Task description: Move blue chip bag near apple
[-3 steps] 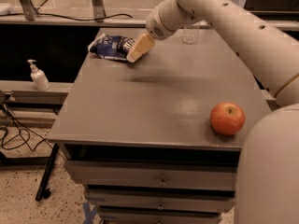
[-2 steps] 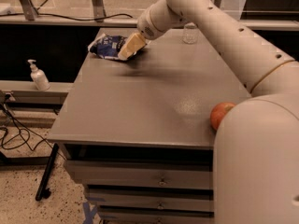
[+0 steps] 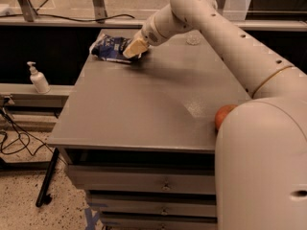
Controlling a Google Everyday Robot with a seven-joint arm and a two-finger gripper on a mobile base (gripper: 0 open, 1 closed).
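The blue chip bag, dark blue foil with white lettering, lies crumpled at the far left corner of the grey table. My gripper is at the bag's right end, its pale fingers touching or overlapping the bag. The apple is red-orange and sits near the table's right front edge. Only its left part shows; my arm's large white body hides the rest.
A white pump bottle stands on a low ledge left of the table. Cables lie on the floor at the left. Drawers sit under the tabletop. My arm's base fills the lower right.
My gripper has moved left and slightly away, from just right of the bag to its right end. My arm's body has swung in front of the apple, covering most of it.
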